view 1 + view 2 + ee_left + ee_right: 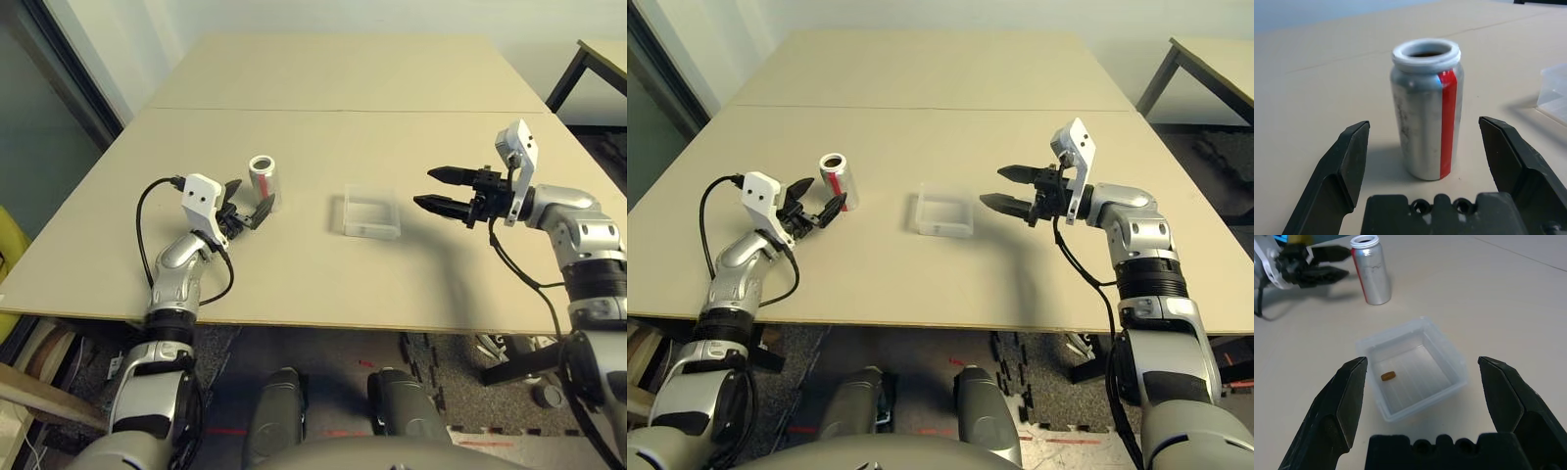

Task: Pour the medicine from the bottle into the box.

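The left claw [247, 210] sits left of centre in the head view, low over the desk [323, 147]. Its two black fingers [1349, 161] are spread wide and hold nothing. The bottle [264, 182] stands upright just past the fingertips, apart from both of them, on the desk. It is a silver-grey cylinder with a red stripe down its side and a white rim, and its mouth is uncapped and dark inside. In the left wrist view it stands between the two spread fingers but beyond them, casting a shadow on the desk.

The right claw [438, 190] hangs at the right of the head view, above the desk, its fingers pointing toward the frame's centre. They too are wide apart and empty.

The box [370, 213] lies flat on the desk near the centre of the head view, between the two claws and closer to the right one, touching neither. It is clear plastic with rounded corners and no lid on. One small brown pill [1388, 376] lies on its floor, as the right wrist view shows. The bottle stands to the box's left, well apart from it.
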`<act>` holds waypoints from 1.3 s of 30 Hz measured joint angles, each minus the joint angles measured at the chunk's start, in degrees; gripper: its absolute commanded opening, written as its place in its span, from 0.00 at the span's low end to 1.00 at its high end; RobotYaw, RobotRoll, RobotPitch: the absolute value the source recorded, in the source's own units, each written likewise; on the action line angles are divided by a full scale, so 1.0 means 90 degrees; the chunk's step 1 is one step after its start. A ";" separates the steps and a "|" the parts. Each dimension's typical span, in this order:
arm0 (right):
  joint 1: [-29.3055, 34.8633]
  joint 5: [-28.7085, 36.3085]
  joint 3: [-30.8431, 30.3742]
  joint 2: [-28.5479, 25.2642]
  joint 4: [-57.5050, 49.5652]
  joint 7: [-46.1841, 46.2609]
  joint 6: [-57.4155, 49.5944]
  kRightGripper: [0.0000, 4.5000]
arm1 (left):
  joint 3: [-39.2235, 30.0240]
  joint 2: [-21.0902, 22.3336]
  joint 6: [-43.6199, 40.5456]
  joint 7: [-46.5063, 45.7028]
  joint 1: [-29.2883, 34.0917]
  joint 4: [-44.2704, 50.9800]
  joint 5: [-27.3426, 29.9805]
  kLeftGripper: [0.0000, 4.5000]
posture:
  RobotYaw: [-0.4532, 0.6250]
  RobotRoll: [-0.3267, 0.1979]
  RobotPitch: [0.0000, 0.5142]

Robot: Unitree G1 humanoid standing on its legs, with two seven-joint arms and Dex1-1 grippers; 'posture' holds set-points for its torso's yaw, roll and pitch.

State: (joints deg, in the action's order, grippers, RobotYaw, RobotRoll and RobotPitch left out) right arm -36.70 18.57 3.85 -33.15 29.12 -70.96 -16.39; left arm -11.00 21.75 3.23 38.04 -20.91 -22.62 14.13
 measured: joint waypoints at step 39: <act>0.0040 -0.0517 0.2147 0.0604 0.3234 0.6869 0.3560 1.00 | -0.1254 0.1159 0.1188 -0.1718 -0.1194 -0.3579 -0.0099 1.00 | 0.40 0.62 0.09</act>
State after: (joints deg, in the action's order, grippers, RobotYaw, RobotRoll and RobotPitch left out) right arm -36.34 13.92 23.17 -27.71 58.22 -9.14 15.65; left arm -22.28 32.17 13.92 22.58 -31.66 -54.83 13.24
